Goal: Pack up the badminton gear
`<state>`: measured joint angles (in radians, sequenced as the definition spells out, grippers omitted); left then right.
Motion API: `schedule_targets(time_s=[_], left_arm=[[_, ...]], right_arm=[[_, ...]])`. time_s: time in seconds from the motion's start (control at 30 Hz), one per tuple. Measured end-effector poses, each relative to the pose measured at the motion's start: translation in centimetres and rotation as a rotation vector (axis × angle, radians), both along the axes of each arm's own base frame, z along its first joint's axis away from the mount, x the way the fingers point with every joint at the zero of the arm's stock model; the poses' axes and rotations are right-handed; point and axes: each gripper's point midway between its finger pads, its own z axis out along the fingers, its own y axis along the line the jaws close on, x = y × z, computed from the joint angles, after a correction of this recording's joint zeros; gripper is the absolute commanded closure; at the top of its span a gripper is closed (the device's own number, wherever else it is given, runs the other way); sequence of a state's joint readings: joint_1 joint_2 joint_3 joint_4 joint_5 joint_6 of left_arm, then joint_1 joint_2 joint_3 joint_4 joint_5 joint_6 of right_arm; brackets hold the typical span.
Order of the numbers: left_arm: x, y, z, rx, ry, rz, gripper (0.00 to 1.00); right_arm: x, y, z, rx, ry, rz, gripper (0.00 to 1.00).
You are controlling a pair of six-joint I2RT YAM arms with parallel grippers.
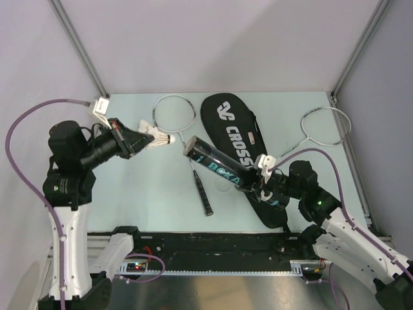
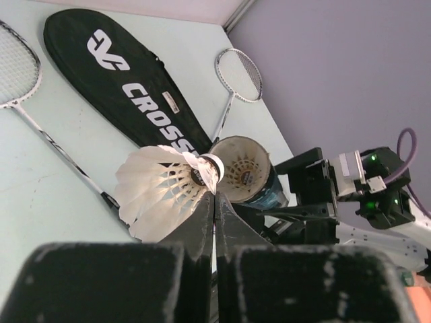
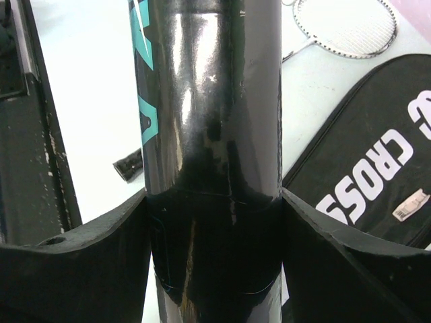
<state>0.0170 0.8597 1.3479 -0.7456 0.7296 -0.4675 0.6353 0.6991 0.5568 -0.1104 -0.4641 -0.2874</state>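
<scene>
My left gripper [image 1: 143, 140] [image 2: 215, 196] is shut on a white feather shuttlecock [image 1: 159, 137] [image 2: 158, 190], pinching it by its feathers, away from its cork, which points at the open mouth of the black tube [image 1: 216, 166] [image 2: 244, 169] a short way off. My right gripper [image 1: 261, 188] [image 3: 214, 202] is shut on the tube's lower part [image 3: 209, 121] and holds it tilted above the black CROSSWAY bag [image 1: 237, 132] [image 2: 114, 74] [image 3: 367, 168]. One silver racquet [image 1: 175, 113] [image 2: 20, 70] lies left of the bag, its black handle [image 1: 204, 194] [image 3: 128, 165] near the front. The other racquet [image 1: 326, 125] [image 2: 239, 73] [image 3: 347, 27] lies to the right.
Grey walls and metal frame posts [image 1: 80, 48] close in the pale table [image 1: 129, 194]. A black rail [image 1: 213, 248] runs along the near edge between the arm bases. Purple cables [image 1: 26, 123] loop from both arms.
</scene>
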Motion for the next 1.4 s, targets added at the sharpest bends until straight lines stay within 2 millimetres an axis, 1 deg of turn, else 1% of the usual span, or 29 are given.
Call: schedule_targets(time_s=[0.1,0.17,0.23,0.3,0.37,0.47,0.57,0.77,0.87,1.0,1.3,1.4], left_arm=[[-1.5,0.0,0.5,0.023,-0.039,-0.008,1.00],[-2.6,-0.4,0.5,0.028,-0.045,-0.036,1.00],[-3.7,-1.2,0.5,0.028,-0.050,-0.091,1.00],[-4.4,-2.0,0.4,0.023,-0.039,-0.141,1.00],[-4.9,-2.6,0.1,0.020,-0.025,-0.185,1.00],[-5.4,-3.4,-0.2,0.015,-0.008,-0.243,1.00],[-5.5,-4.0,-0.8,0.011,0.024,-0.283,1.00],[-4.9,-5.1,-2.3,0.012,0.088,-0.347,1.00],[-4.9,-5.8,-3.0,0.010,0.113,-0.386,1.00],[-4.9,-6.6,-4.0,0.010,0.134,-0.423,1.00],[-4.3,-6.9,-5.6,0.005,0.144,-0.414,1.00],[-4.3,-6.7,-5.7,0.006,0.140,-0.400,1.00]], right_arm=[[0.0,0.1,-0.6,-0.016,-0.050,0.035,0.80],[-0.1,0.0,-0.7,-0.024,-0.087,0.052,0.80],[-0.1,0.0,-0.1,-0.023,-0.143,0.065,0.81],[0.1,0.0,0.7,-0.017,-0.199,0.069,0.81],[0.4,0.1,1.4,-0.013,-0.247,0.072,0.81],[0.6,0.2,1.8,-0.015,-0.287,0.080,0.82],[0.4,0.4,2.1,-0.013,-0.312,0.097,0.83],[-0.4,1.2,2.1,-0.019,-0.334,0.137,0.84],[-0.5,1.6,1.6,-0.034,-0.326,0.145,0.85],[-0.1,2.1,0.6,-0.058,-0.303,0.145,0.87],[0.4,2.4,-1.0,-0.069,-0.274,0.128,0.87],[0.4,2.5,-1.2,-0.057,-0.268,0.127,0.88]])
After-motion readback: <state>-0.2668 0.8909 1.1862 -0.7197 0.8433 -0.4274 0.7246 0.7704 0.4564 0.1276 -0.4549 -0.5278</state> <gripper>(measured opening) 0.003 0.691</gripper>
